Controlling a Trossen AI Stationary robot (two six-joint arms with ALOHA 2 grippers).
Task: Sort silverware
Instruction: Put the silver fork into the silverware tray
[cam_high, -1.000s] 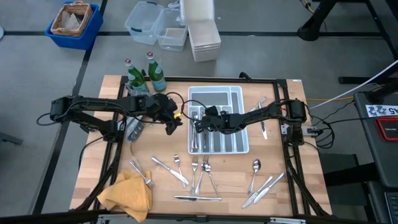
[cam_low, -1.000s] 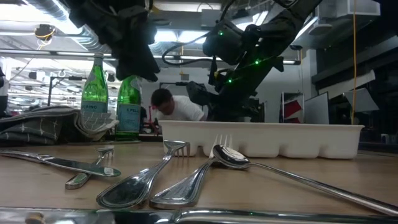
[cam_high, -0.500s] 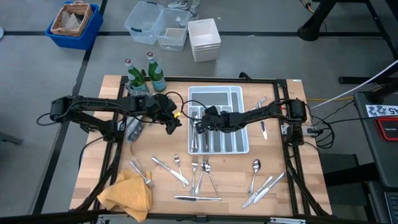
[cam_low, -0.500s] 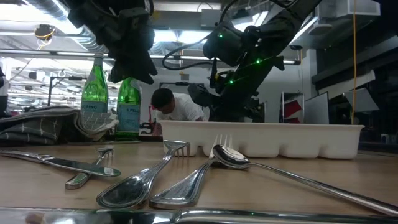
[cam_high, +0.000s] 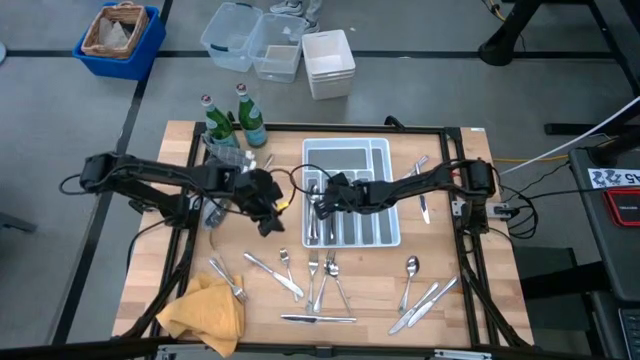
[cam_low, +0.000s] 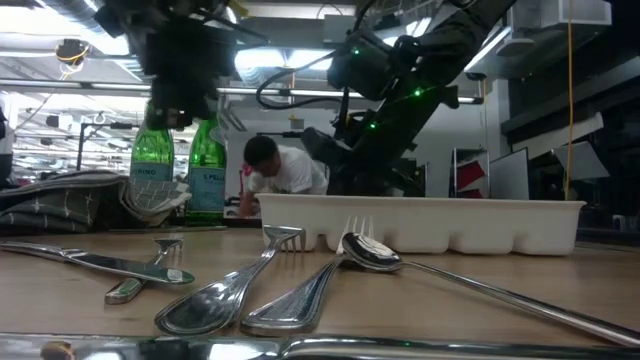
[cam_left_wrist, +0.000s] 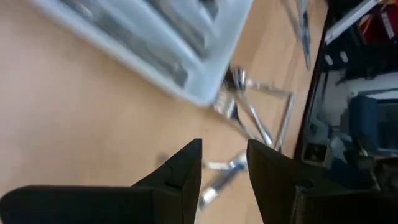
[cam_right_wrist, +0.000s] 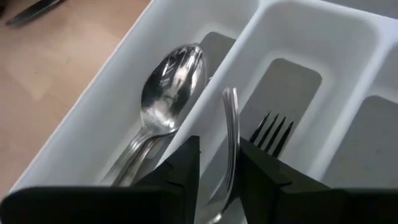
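Note:
The white tray (cam_high: 372, 152) sits mid-table and holds spoons (cam_right_wrist: 166, 87) in its leftmost slot and a fork (cam_right_wrist: 273, 132) in the one beside it. My right gripper (cam_high: 322, 204) hangs over these slots, part open around a slim silver piece of silverware (cam_right_wrist: 231, 134). My left gripper (cam_high: 267, 213) is open and empty above bare wood left of the tray. Loose forks, spoons and knives (cam_high: 325, 280) lie flat on the table near its front edge, and they show close up in the low view (cam_low: 300, 285). My right gripper has the silver piece between its two fingers (cam_right_wrist: 186, 171). Its slim rounded end (cam_right_wrist: 231, 98) sticks out past the fingertips, over the divider between the spoon slot and the fork slot. The fingers slant down from the table's right. Its other end is out of frame.
Two green bottles (cam_high: 235, 120) stand at the far left beside a grey cloth (cam_high: 215, 208). A yellow cloth (cam_high: 205, 312) lies at the near left corner. More silverware (cam_high: 422, 195) lies right of the tray and at the near right (cam_high: 420, 295). A person (cam_low: 275, 170) is behind the table.
My left gripper has gone toward the table's near edge and a little to the left, away from the tray. My right gripper has opened a little over the tray's left slots.

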